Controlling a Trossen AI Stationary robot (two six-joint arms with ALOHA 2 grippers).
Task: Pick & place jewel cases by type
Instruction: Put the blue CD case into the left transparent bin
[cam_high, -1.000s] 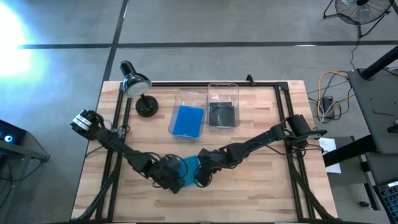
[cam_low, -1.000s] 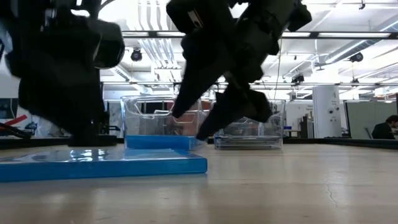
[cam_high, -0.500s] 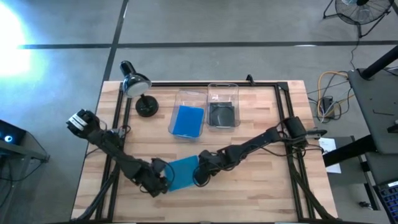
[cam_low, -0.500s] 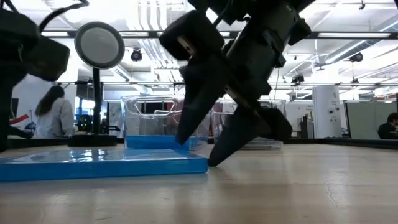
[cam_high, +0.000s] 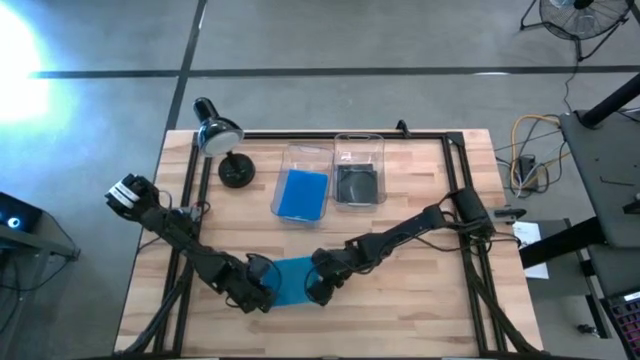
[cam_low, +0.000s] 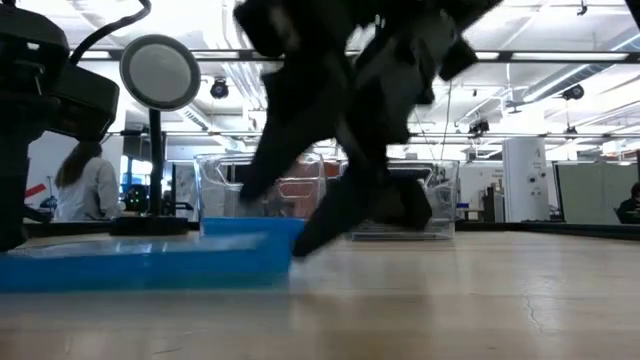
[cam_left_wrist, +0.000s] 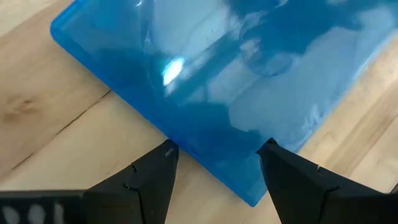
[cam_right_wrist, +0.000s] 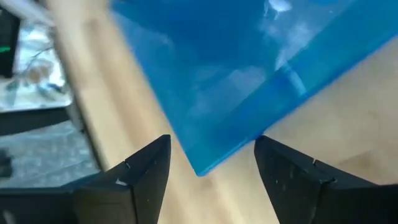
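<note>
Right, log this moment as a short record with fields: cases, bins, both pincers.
loose case: blue case flat on the table, near the front edge
left pincer: left pincer open, at one edge of the blue case
right pincer: right pincer open, at a corner of the same case
left bin: clear bin holding a blue case
right bin: clear bin holding a dark grey case
other: desk lamp at the far left corner
</note>
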